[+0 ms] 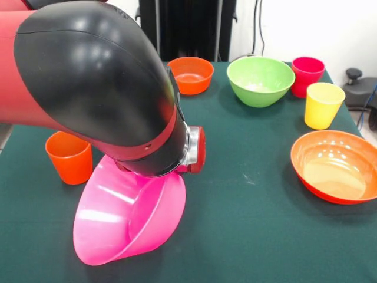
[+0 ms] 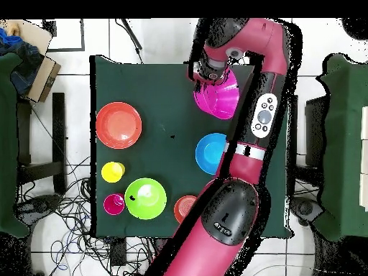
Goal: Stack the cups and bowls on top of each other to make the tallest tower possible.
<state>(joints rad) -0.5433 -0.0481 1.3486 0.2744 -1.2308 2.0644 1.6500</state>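
Observation:
The large pink bowl (image 1: 129,215) is tipped steeply on its side at the near left of the table, right under the arm's black elbow and red wrist. The arm hides the gripper in the front view. In the overhead view the gripper end (image 2: 209,74) sits at the pink bowl's (image 2: 218,98) rim, and its grip cannot be made out. An orange cup (image 1: 69,156) stands just left of the pink bowl. A red cup (image 1: 307,75) and a yellow cup (image 1: 323,104) stand at the right. A blue bowl (image 2: 210,152) shows only in the overhead view.
A green bowl (image 1: 260,80) and a small orange bowl (image 1: 191,74) stand at the far side. A large orange bowl (image 1: 336,166) sits at the right edge. The arm's bulk covers the table's left part in the front view.

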